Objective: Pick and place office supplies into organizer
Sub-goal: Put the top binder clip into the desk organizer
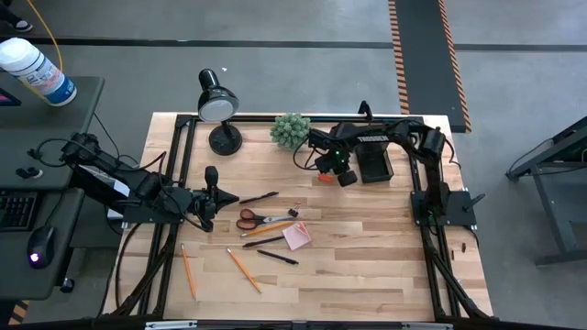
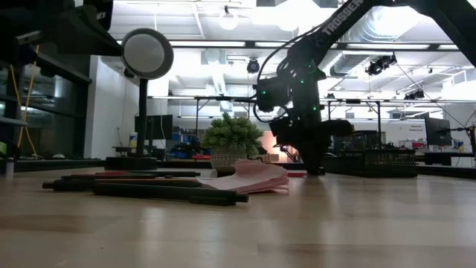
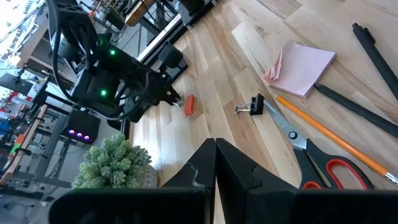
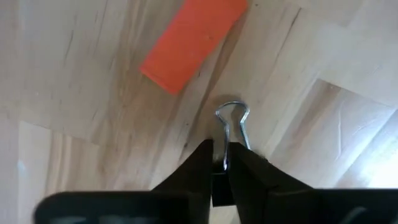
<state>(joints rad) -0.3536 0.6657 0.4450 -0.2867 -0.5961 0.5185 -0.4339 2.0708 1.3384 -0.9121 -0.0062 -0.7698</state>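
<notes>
Where the right gripper (image 4: 219, 163) hangs low over the wood, its jaws are clenched on a small black binder clip (image 4: 231, 134), the clip's wire loop poking out past the fingertips; an orange-red block (image 4: 191, 38) lies flat on the surface just beyond it, apart from the clip. Seen from above, that gripper (image 1: 341, 174) sits just beside the black mesh organizer (image 1: 374, 163), near the far right part of the surface (image 1: 367, 257), with the block (image 1: 324, 179) on the boards beside it. Other supplies lie loose toward the middle: red-handled scissors (image 1: 261, 219), a pink sticky-note pad (image 1: 296, 237) just right of them, a second clip (image 1: 293, 213) near the scissor tips, black pens (image 1: 277, 258), and orange pencils (image 1: 244, 270) nearer the front edge, one (image 1: 187, 272) off to the left. Left wrist view shows the pad (image 3: 300, 67), the clip (image 3: 253, 106), a pencil (image 3: 336, 142) and the scissors (image 3: 317, 162) well short of the organizer. Left gripper (image 1: 213, 194) rests at the left of the surface, jaws clenched with nothing between them, near the scissors but not touching. A small green plant (image 1: 290, 131) stands at the far edge just left of the right arm, and a black desk lamp (image 1: 218, 108) farther left. A white bottle (image 1: 37, 71) sits on a side desk off the surface.
</notes>
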